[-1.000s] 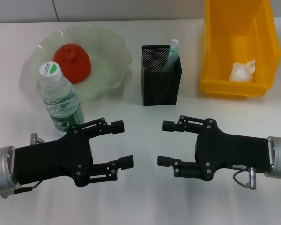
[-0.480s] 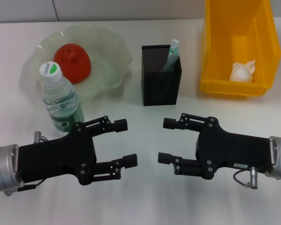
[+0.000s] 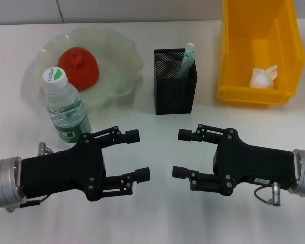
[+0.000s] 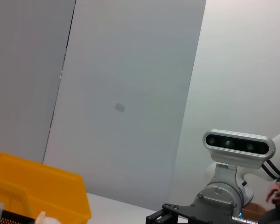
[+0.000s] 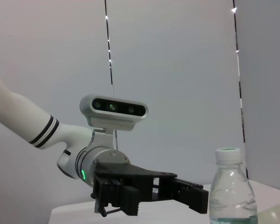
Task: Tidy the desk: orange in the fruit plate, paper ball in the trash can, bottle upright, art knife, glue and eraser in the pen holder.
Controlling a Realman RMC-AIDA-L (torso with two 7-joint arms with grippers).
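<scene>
My left claw (image 3: 134,155) sits low over the near part of the white desk (image 3: 157,213), its fingers spread apart and gripping nothing, and my right claw (image 3: 182,153) faces it from the other side, fingers likewise apart and empty; the two point at each other across a bare strip of desk, close but not touching. Just beyond the left claw I see the bottle (image 3: 65,108) standing upright with its white cap on top, right beside the near edge of the fruit plate (image 3: 119,71). The orange (image 3: 79,67) lies inside that plate. Toward the middle of the desk stands the black mesh pen holder (image 3: 175,89), upright, with a pale green-tipped stick, possibly the glue (image 3: 185,60), leaning out of its far right corner; I cannot tell what else is inside it. To the right of it is the yellow bin serving as the trash can (image 3: 259,30), and the crumpled paper ball (image 3: 263,77) rests on its floor near the front wall. From the right wrist camera I see the left claw (image 5: 196,198) open beside the bottle (image 5: 229,191). From the left wrist camera I see a corner of the trash can (image 4: 42,186) low down, with the right arm's black claw body partly in view beyond it.
</scene>
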